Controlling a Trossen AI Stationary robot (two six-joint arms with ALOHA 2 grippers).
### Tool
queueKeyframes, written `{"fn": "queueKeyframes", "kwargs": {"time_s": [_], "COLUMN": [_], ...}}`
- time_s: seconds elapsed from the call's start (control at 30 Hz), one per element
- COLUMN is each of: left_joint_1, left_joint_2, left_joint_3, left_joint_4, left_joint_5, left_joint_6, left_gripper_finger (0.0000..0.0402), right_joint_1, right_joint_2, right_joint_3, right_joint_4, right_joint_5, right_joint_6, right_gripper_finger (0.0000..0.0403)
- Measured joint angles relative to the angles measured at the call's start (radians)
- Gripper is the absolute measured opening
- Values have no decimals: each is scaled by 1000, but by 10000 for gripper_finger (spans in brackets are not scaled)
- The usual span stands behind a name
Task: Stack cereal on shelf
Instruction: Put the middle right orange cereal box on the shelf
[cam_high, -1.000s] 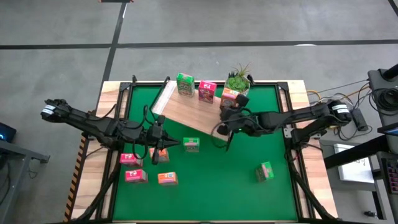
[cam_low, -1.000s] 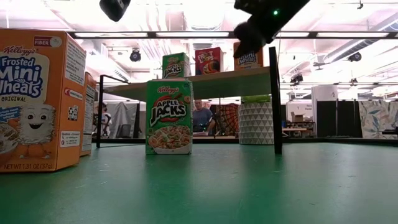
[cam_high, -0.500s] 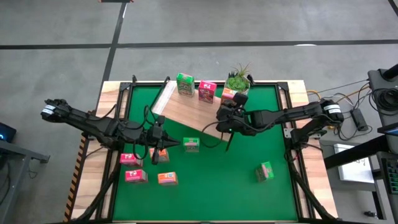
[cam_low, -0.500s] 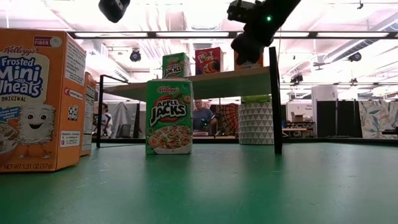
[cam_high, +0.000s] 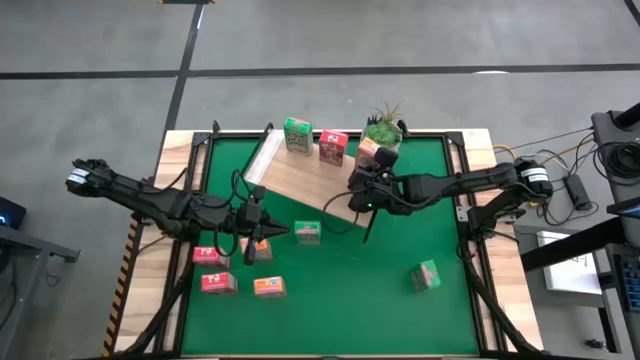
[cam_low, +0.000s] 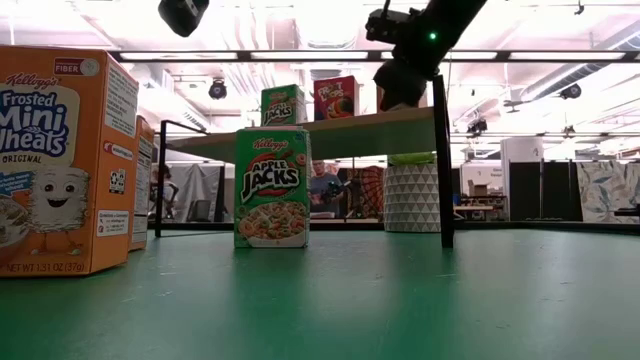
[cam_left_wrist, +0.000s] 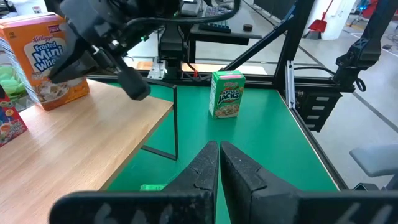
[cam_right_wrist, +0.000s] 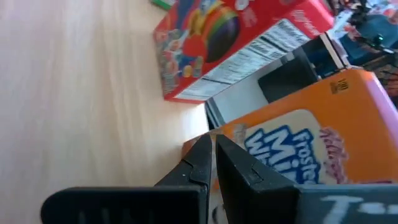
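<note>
Three boxes: green, red and orange cereal (cam_high: 368, 153) are standing on the shelf (cam_high: 300, 180).
Desk (cam_high: 400, 300): six boxes are waiting.
Right gripper (cam_high: 352, 203): fingers together, empty, hovering over shelf; advise lifting clear without nudging orange box.
Left gripper (cam_high: 288, 233): fingers together, idling beside green box (cam_high: 308, 233).

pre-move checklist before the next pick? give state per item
1. Right end effector empty: ok. Fingers shut on nothing, over the shelf.
2. Its clearance from the shelved orange box: cannot tell. The wrist view shows them very close.
3. Shelved boxes upright: ok. The shelved green box, shelved red box and orange one stand in a row along the far edge.
4. Free shelf space: ok. Bare wood lies in front of the row.
5. Left end effector empty: ok. Shut, above the mat.
6. Next pick accessible: ok. The middle green box stands upright, apart from the others.
</note>
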Motion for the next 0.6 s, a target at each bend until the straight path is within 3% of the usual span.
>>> {"fn": "queueKeyframes", "kwargs": {"time_s": [0.23,0.6], "left_joint_1": [0,0], "left_joint_2": [0,0], "left_joint_3": [0,0], "left_joint_4": [-5,-14], "left_joint_5": [0,0], "left_joint_6": [-7,-17], "left_gripper_finger": [0,0], "right_joint_1": [16,18], "right_joint_2": [-4,-26], "right_joint_3": [26,35], "right_joint_4": [-123,-164], "right_joint_5": [1,1], "right_joint_6": [51,59], "right_gripper_finger": [12,12]}}
